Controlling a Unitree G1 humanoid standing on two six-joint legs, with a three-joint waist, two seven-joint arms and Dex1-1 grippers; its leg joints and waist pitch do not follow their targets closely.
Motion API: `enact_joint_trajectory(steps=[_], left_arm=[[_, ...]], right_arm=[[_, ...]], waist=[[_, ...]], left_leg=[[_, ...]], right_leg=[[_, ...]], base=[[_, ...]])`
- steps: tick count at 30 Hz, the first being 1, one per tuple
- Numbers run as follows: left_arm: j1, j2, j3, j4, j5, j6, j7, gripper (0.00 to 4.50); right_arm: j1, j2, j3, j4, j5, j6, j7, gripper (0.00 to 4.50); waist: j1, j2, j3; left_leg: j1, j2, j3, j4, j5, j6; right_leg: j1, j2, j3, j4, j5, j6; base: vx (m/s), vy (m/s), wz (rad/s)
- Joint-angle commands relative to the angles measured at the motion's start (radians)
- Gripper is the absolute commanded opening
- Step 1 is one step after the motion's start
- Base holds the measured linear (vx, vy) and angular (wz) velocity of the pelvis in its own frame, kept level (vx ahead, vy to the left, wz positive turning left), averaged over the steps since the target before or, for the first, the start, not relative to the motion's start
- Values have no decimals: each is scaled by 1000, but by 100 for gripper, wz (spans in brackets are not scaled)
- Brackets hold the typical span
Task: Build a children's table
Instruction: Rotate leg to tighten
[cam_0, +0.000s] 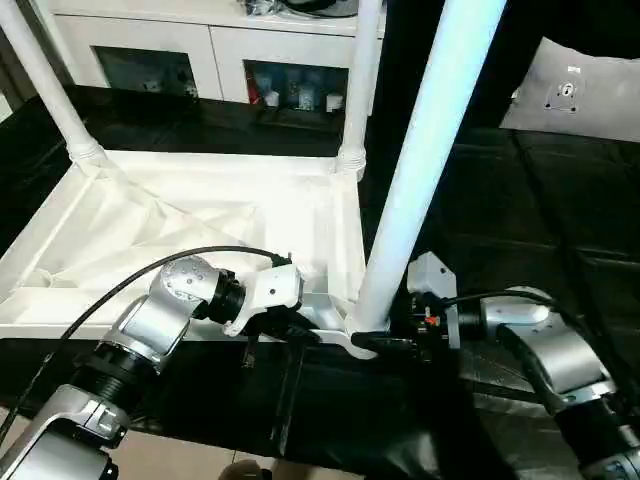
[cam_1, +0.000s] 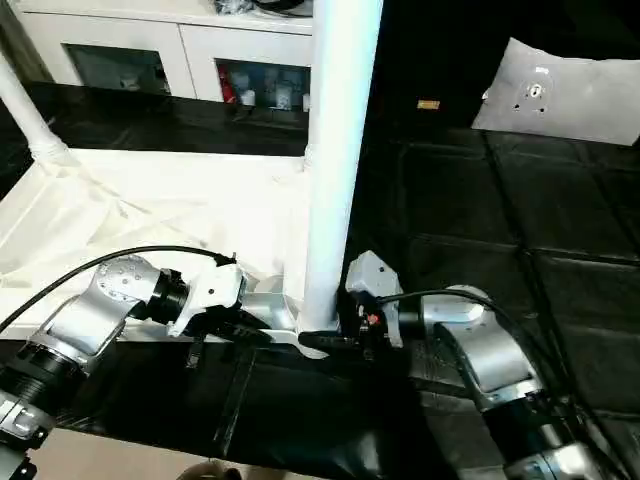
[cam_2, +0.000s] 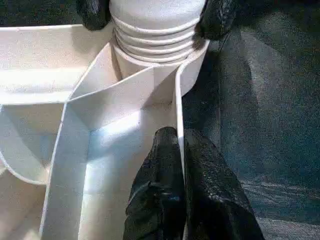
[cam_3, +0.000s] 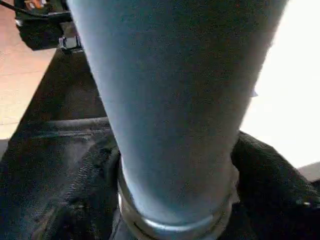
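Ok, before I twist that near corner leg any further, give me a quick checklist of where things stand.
1. Left gripper pinching the tabletop's side wall: ok, fingers clamped on the rim.
2. Right gripper fingers on either side of the near leg's base: ok; firm grip: cannot tell.
3. Near leg fully screwed in: not ok, threads show above the corner socket.
4. Near leg upright: cannot tell.
5. Two far legs standing in their sockets: ok.
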Motion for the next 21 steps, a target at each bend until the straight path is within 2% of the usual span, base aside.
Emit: enact_joint_trajectory(steps=[1,2,3,5,9,11,12,13,15,16,17,18,19,20,21], left_arm=[[10,1,-24,-44,-18,-6,-42,0],[11,0,-24,-44,-17,-6,-42,0],[11,0,-26,-42,-15,-6,-43,0],[8,-1,-25,-36,-13,-8,-43,0],[0,-1,-24,-29,-13,-7,-44,0],[-7,-3,-20,-19,-12,-5,-35,0],[-10,-6,-16,-16,-11,1,-25,0],[-10,-12,-14,-12,-2,12,1,0],[-10,-16,-15,-9,6,16,16,0],[-11,-27,-14,3,25,24,55,0],[-13,-60,-7,23,58,59,148,0],[-17,-89,8,32,66,93,213,0],[-21,-115,22,38,63,122,259,0],[-27,-145,38,40,56,156,300,0],[-32,-164,47,43,49,176,322,0]], right_arm=[[-15,-1,1,8,-7,-12,4,305],[-14,0,1,8,-7,-12,4,295],[-8,1,2,2,-3,-7,6,287],[-1,4,3,-2,2,-2,8,280],[5,7,4,-3,7,3,8,275],[14,15,2,-7,15,16,1,274],[22,23,-3,-18,26,44,-12,274],[37,36,-5,-35,29,85,-45,274],[42,41,-3,-39,23,98,-62,274],[52,58,-4,-45,14,112,-101,274],[71,109,-15,-50,-3,129,-200,273],[78,148,-27,-49,-10,144,-266,273],[81,180,-37,-46,-14,156,-317,273],[79,219,-53,-37,-13,169,-375,273],[75,243,-63,-30,-12,176,-409,273]], waist=[[-2,-3,-72],[1,2,-72],[1,-3,-72],[2,-4,-74],[3,-3,-74],[4,2,-76],[4,-1,-76],[4,3,-75],[3,1,-74],[1,3,-69],[-1,3,-62],[-1,3,-62],[-3,4,-53],[-4,2,-55],[-7,2,-56]], left_leg=[[1,37,-4,-61,-76,66],[1,36,-5,-62,-77,64],[1,36,-5,-62,-83,62],[2,36,-5,-63,-89,58],[1,36,-5,-62,-88,55],[2,36,-5,-61,-83,54],[1,35,-5,-61,-80,55],[0,35,-6,-62,-77,53],[1,35,-5,-63,-92,49],[2,35,-5,-65,-119,41],[6,34,-5,-71,-176,12],[6,34,-5,-71,-176,12],[12,31,-6,-76,-225,-9],[18,27,-10,-76,-244,-24],[15,27,-14,-80,-247,-26]], right_leg=[[60,-73,44,-55,-40,-254],[61,-73,43,-55,-31,-257],[62,-72,43,-56,-32,-259],[63,-74,43,-56,-46,-258],[63,-74,44,-56,-48,-257],[62,-74,43,-54,-41,-257],[63,-74,44,-54,-31,-257],[63,-73,43,-53,-29,-257],[62,-73,43,-57,-49,-253],[60,-74,44,-64,-97,-245],[56,-76,45,-78,-226,-215],[56,-76,45,-78,-226,-215],[51,-77,43,-91,-353,-186],[51,-80,43,-98,-453,-150],[52,-82,41,-104,-496,-125]], base=[[0,0,0],[0,0,0],[0,0,0],[0,0,0],[0,0,0],[0,0,0],[0,0,0],[0,0,0],[0,0,0],[0,0,0],[0,0,0],[0,0,0],[0,0,0],[0,0,0],[-53,5,-5]])
